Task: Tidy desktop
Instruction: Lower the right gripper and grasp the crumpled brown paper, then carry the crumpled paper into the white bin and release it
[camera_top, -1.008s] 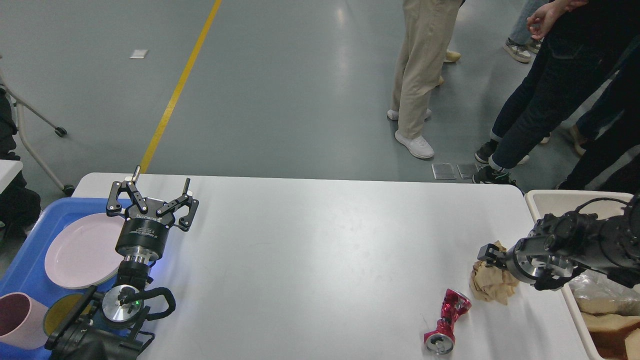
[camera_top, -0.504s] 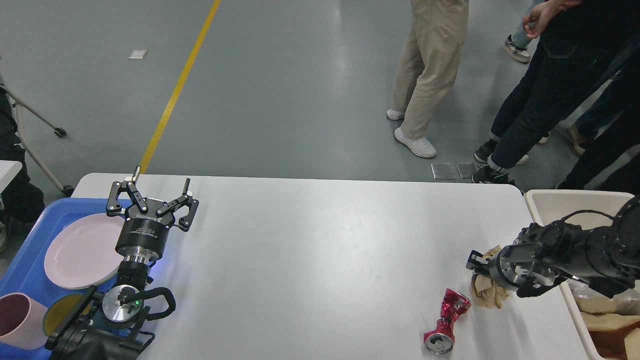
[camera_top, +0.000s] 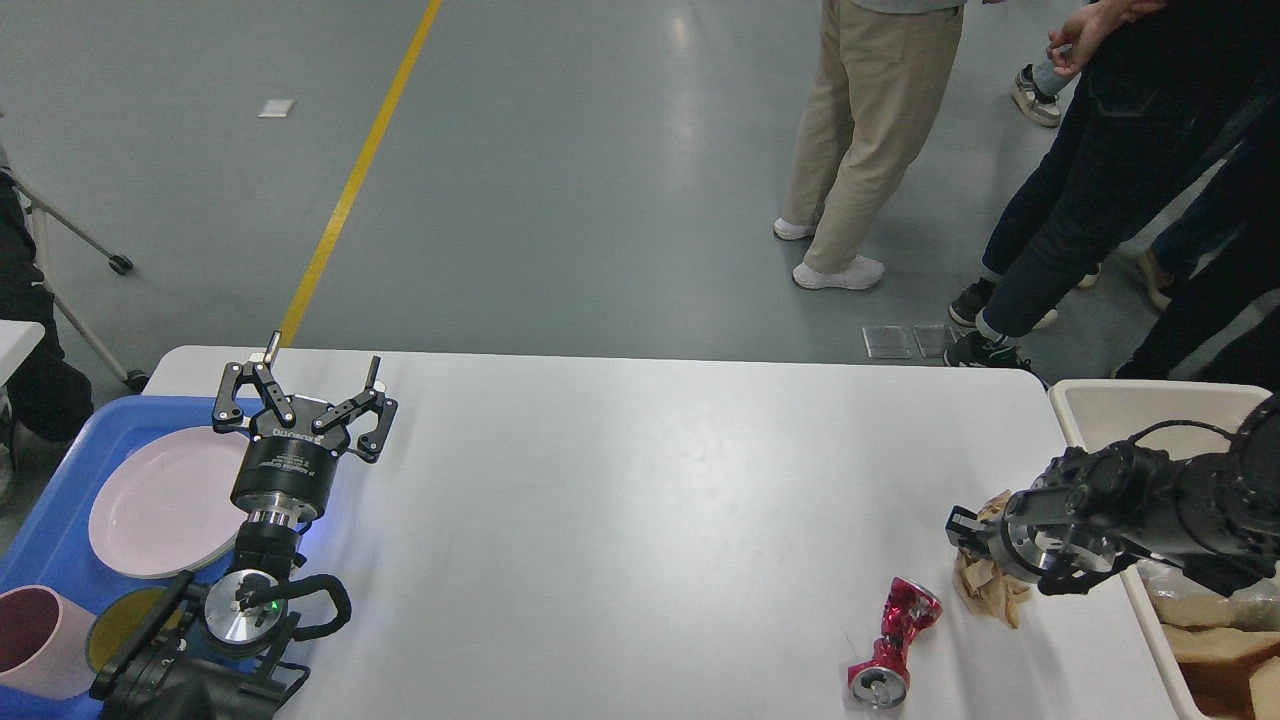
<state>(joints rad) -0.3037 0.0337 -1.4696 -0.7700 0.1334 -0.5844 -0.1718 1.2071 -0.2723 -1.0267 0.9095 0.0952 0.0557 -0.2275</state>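
The white desktop (camera_top: 640, 500) carries a crushed red can (camera_top: 893, 642) lying near the front right and a crumpled brown paper wad (camera_top: 985, 580) just right of it. My right gripper (camera_top: 972, 532) sits on top of the paper wad, its fingers closed around the wad's upper part. My left gripper (camera_top: 318, 372) is held level over the desktop's left edge, fingers spread wide and empty.
A blue tray (camera_top: 50, 540) at the left holds a pink plate (camera_top: 165, 500), a pink cup (camera_top: 35, 640) and a yellow dish (camera_top: 125, 615). A beige bin (camera_top: 1120, 405) with paper waste stands at the right. Several people stand beyond the far edge.
My right gripper moved down a little and closed its fingers on the paper wad. The left arm has not moved. The people shifted their feet.
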